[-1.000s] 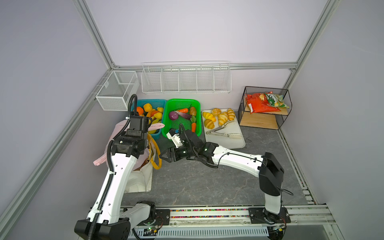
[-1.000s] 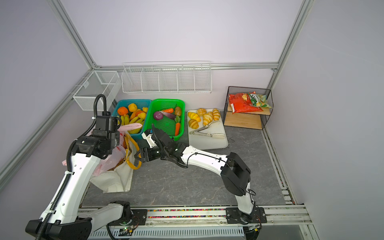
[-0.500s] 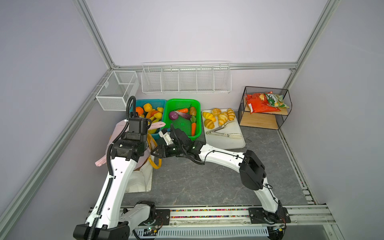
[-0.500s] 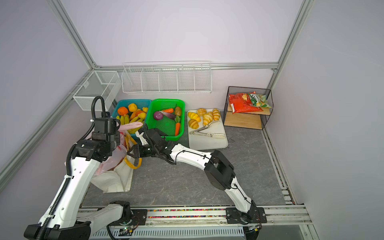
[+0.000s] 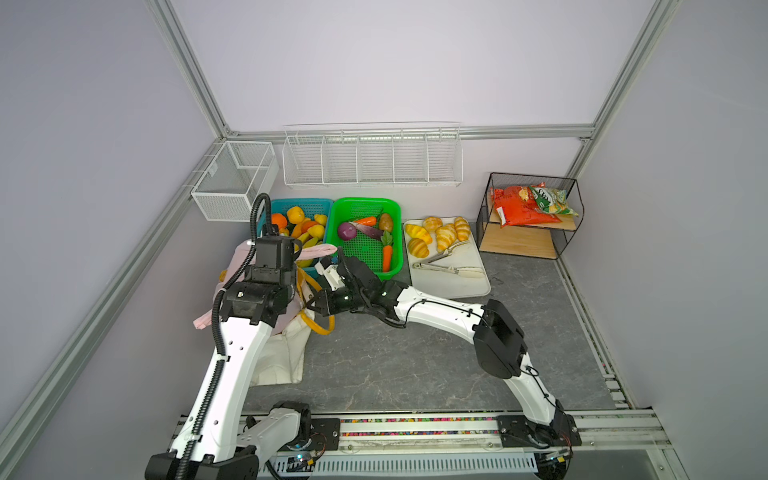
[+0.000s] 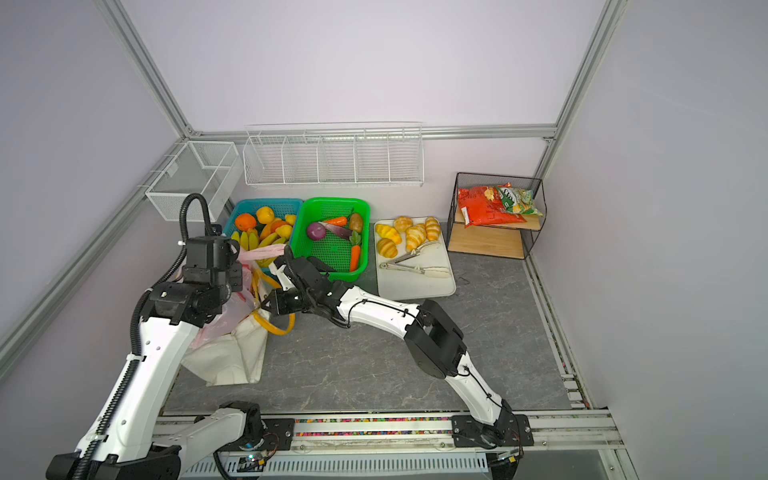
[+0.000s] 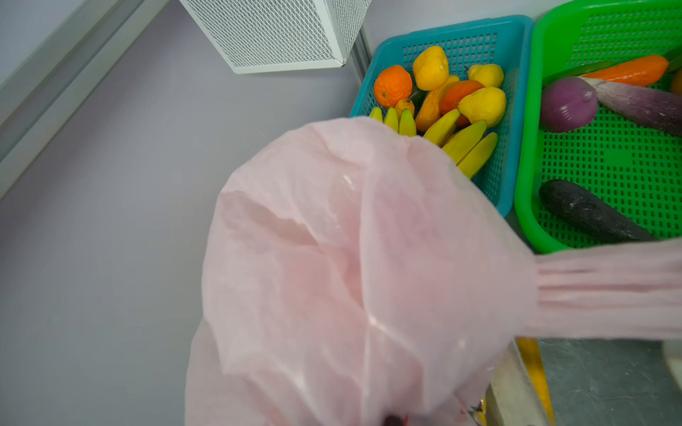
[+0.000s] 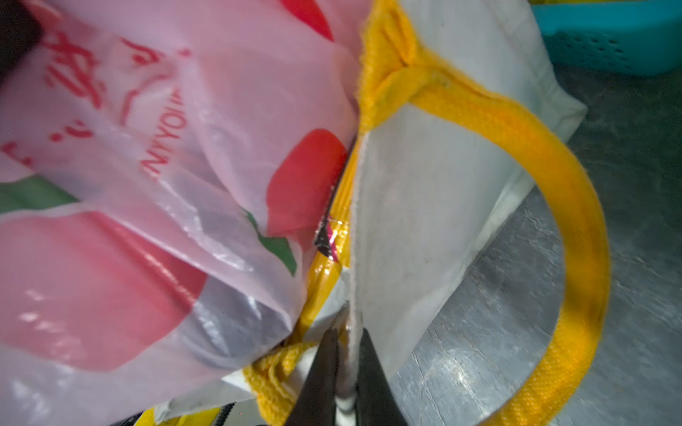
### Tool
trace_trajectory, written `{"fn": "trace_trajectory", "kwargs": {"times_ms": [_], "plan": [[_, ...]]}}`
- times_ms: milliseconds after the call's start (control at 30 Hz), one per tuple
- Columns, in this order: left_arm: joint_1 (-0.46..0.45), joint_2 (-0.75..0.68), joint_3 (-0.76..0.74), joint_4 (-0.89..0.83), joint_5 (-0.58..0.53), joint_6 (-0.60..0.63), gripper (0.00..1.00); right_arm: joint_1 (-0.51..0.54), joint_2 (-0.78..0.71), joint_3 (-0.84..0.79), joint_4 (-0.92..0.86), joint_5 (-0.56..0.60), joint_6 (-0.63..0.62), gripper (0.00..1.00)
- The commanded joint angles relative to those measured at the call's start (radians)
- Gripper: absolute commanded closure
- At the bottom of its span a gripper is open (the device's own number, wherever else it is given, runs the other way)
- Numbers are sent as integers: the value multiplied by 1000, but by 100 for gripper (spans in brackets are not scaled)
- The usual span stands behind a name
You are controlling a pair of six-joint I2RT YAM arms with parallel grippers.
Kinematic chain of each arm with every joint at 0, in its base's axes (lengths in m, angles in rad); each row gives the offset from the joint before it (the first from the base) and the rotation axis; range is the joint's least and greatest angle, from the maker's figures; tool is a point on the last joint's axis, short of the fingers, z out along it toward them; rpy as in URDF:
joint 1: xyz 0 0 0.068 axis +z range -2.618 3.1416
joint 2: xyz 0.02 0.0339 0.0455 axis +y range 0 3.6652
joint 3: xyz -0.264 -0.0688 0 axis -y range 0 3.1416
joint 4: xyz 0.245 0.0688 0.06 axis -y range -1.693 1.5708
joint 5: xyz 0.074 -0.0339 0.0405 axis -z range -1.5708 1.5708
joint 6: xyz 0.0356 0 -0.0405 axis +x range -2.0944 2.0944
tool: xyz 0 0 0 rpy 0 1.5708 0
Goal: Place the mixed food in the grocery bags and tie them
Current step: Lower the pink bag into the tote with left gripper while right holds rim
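Pinching the cream rim of the canvas tote (image 8: 424, 203), our right gripper (image 8: 347, 332) is pressing its dark fingers together on the cloth edge, near one root of the yellow handle (image 8: 575, 221). We are judging the tote soft and floppy. It is sagging on the grey tabletop (image 5: 395, 365) at the left of the cell, so the stitched rim is looking like the firmest place to take it.

The pink plastic bag (image 7: 332, 258) is bulging against the tote's mouth. It is reading as thin, light and slippery (a hard pull is likely to stretch or tear it), and we are reckoning its loop handles the right hold for tying. Plastic is covering the tips of our left gripper (image 5: 297, 252). We are taking it as clamped shut, apparently with the bag hanging from it.

A shiny yellow snack packet (image 8: 332, 239) is sitting wedged between plastic and canvas. Behind, the purple onion (image 5: 347, 231) and the eggplant (image 7: 590, 214) are lying in the green basket (image 7: 527, 147), close to both wrists, so room there is looking tight.
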Motion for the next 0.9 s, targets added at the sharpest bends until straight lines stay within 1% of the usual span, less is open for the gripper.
{"fn": "trace_trajectory", "kwargs": {"times_ms": [0, 67, 133, 300, 367, 400, 467, 533, 633, 700, 800, 867], "plan": [[3, -41, 22, -1, 117, -30, 100, -7, -141, -81, 19, -8, -30, 93], [3, -60, 27, -5, 181, -44, 100, -6, -197, -134, 25, -12, -41, 93], [2, -85, 24, -9, 270, -56, 100, -8, -259, -199, 29, -7, -51, 93], [-6, -139, 12, -5, 480, -101, 100, -27, -417, -383, 54, 49, -69, 93], [-39, -147, 10, 4, 561, -113, 100, -43, -479, -456, 54, 75, -78, 94], [-71, -148, 5, 12, 595, -123, 100, -52, -513, -496, 51, 88, -84, 93], [-152, -142, 6, 21, 599, -130, 100, -72, -579, -565, 39, 103, -96, 93], [-228, -121, 34, 10, 544, -136, 100, -88, -666, -636, 11, 138, -119, 93], [-292, -81, 85, 20, 488, -152, 100, -99, -774, -708, -41, 194, -163, 93], [-326, -57, 99, 54, 481, -161, 100, -102, -822, -744, -66, 214, -181, 93], [-391, -22, 77, 96, 435, -164, 100, -113, -886, -802, -61, 239, -182, 93], [-427, 3, 46, 93, 384, -159, 100, -115, -920, -830, -52, 258, -187, 93]]}}
